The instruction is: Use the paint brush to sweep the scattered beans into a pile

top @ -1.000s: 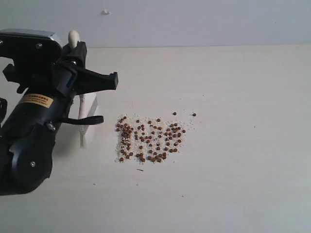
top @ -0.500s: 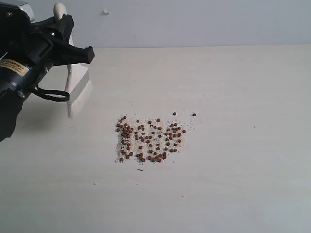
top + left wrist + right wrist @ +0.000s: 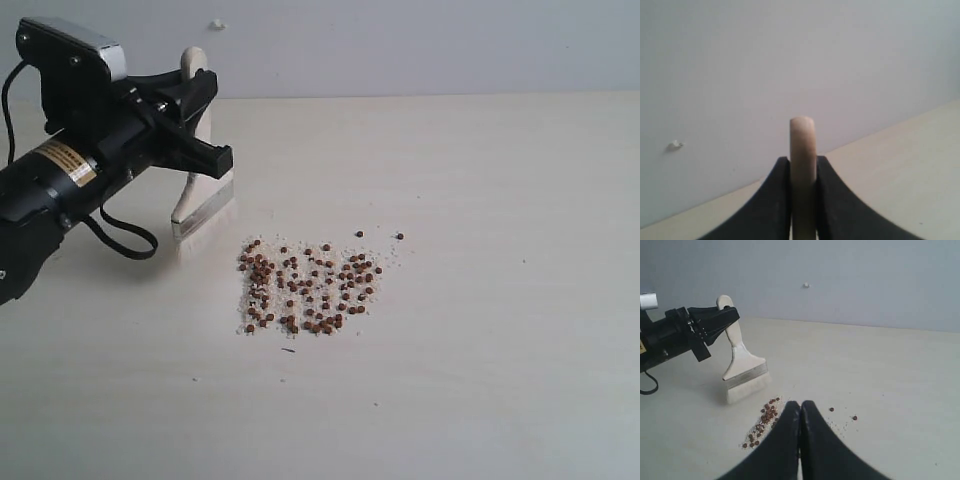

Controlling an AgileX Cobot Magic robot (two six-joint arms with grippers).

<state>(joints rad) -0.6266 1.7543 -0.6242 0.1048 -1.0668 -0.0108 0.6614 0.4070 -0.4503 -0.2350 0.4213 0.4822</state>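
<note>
Half a second on, carried the paint brush right, bristles beside the unmoved beans. Pinches its handle in left claw; keeps right claw closed, empty.

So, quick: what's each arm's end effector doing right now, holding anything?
Left end effector: closed on the brush handle.
Right end effector: closed, holding nothing.

A pale, bare-topped bench carries the beans, spread left of centre in a loose squarish patch over fine whitish crumbs. Two stray beans lie just past its far edge, and a thin dark fleck lies near its front. The paint brush seems to touch its bristles to the bench beside the patch's far left corner
</note>
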